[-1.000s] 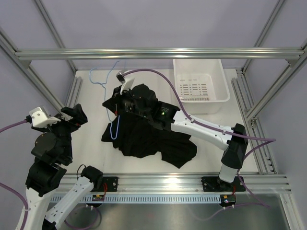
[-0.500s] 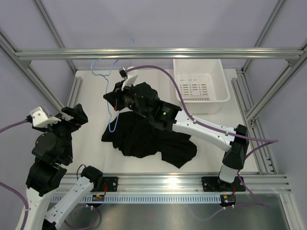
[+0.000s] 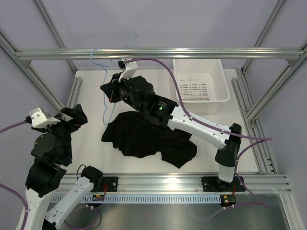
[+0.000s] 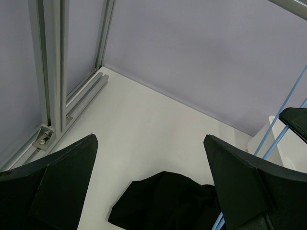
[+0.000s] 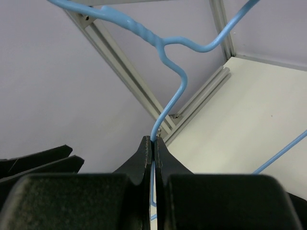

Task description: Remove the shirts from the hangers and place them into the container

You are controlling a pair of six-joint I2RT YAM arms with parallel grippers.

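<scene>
The black shirt lies crumpled on the white table, apart from the basket; in the left wrist view the shirt shows low between the fingers. My right gripper is raised over the back left and shut on the thin light-blue hanger, whose hook reaches above the top rail. The wire runs up out of the pinched right gripper. The hanger's low end hangs near the shirt's left edge. The white slotted container stands at the back right. My left gripper is open and holds nothing.
Aluminium frame rails cross above the back of the table, and posts stand at the left corner. A purple cable loops over the right arm. The right arm stretches diagonally above the shirt.
My right gripper has risen and moved toward the back left with the hanger, drawing it up off the shirt. The shirt lies as before. The left arm has not moved.
</scene>
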